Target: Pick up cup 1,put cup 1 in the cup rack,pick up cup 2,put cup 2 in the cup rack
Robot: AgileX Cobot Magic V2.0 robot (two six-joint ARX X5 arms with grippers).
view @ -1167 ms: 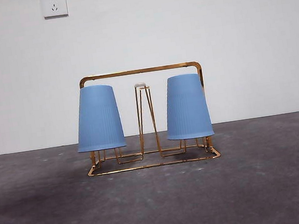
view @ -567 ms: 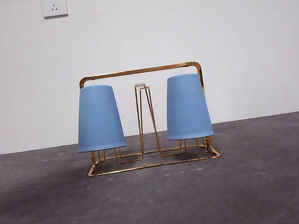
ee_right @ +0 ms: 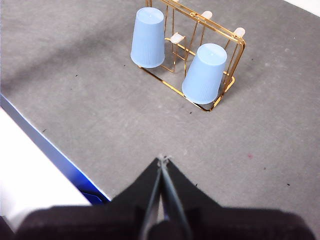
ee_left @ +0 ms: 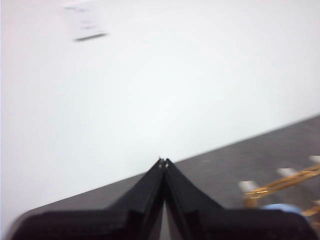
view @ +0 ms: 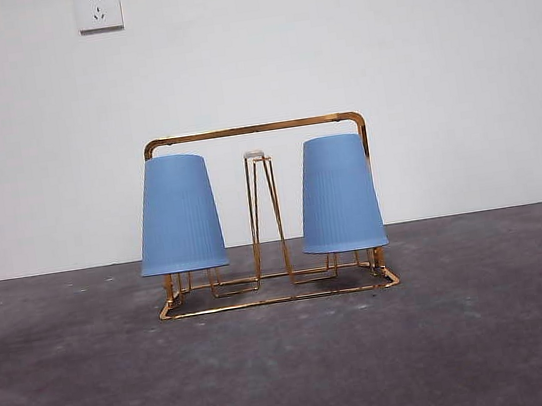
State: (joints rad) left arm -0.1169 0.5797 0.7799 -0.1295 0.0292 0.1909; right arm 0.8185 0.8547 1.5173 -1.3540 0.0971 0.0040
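Two blue cups hang upside down on the gold wire cup rack (view: 253,130): one cup (view: 178,214) on its left prongs, the other cup (view: 338,193) on its right prongs. The right wrist view shows the cup rack (ee_right: 235,65) from high up with both cups, one (ee_right: 148,38) and the other (ee_right: 205,74), seated on it. My right gripper (ee_right: 163,159) is shut and empty, well away from the rack. My left gripper (ee_left: 163,160) is shut and empty, facing the white wall; a bit of the rack (ee_left: 285,182) shows at the edge. Neither gripper appears in the front view.
The grey table (view: 295,371) spreads around the rack. A white wall with two sockets (view: 98,7) stands behind. In the right wrist view a blue table edge (ee_right: 55,155) runs along one side.
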